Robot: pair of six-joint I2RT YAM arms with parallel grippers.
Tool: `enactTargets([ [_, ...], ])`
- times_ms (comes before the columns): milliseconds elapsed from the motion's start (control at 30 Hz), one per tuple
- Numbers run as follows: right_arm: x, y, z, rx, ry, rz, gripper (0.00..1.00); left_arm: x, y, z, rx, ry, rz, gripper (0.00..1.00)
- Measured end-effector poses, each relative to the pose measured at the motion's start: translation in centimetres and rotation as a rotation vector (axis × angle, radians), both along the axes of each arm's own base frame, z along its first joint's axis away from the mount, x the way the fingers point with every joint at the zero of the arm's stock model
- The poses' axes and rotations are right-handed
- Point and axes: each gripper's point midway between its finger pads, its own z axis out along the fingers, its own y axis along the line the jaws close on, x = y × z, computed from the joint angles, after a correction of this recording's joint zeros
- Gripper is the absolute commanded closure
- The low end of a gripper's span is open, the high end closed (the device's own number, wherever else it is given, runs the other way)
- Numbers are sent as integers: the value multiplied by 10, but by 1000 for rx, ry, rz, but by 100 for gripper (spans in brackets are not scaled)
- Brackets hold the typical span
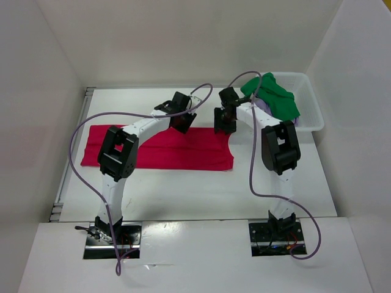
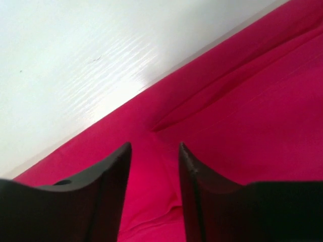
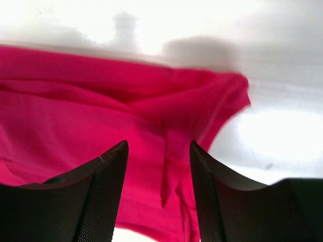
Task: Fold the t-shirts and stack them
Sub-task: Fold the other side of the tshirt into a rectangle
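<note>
My left gripper (image 2: 155,151) has its jaws apart with nothing between them. The red shirt (image 2: 242,116) lies spread just under the tips. Its edge runs slantwise past my left finger (image 2: 108,176), with bare table (image 2: 75,60) beyond it. My right gripper (image 3: 158,151) is parted and empty too, low over the same shirt's corner. The cloth is creased under the gap and ends just past my right finger (image 3: 207,186). The green shirt (image 1: 278,97) is heaped in the basket (image 1: 314,116), beyond and to the right of my right jaws, well apart from my left.
</note>
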Motion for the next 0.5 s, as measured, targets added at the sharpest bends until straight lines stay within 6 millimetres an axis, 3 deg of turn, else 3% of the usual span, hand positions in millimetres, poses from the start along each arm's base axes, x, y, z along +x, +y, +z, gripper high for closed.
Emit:
enactTargets([
  [167,-21,-8,21,28,-20,-65,46,0,15,0,66,0,33,33],
  [300,-43,-10,47,95,-42,-118,52,3,29,6,124,-21,57,31],
  [400,-54,-7,41,138,-15,-151,52,3,47,19,170,-52,86,30],
  [500,-70,-7,19,151,55,-178,52,2,84,36,196,-80,160,28],
])
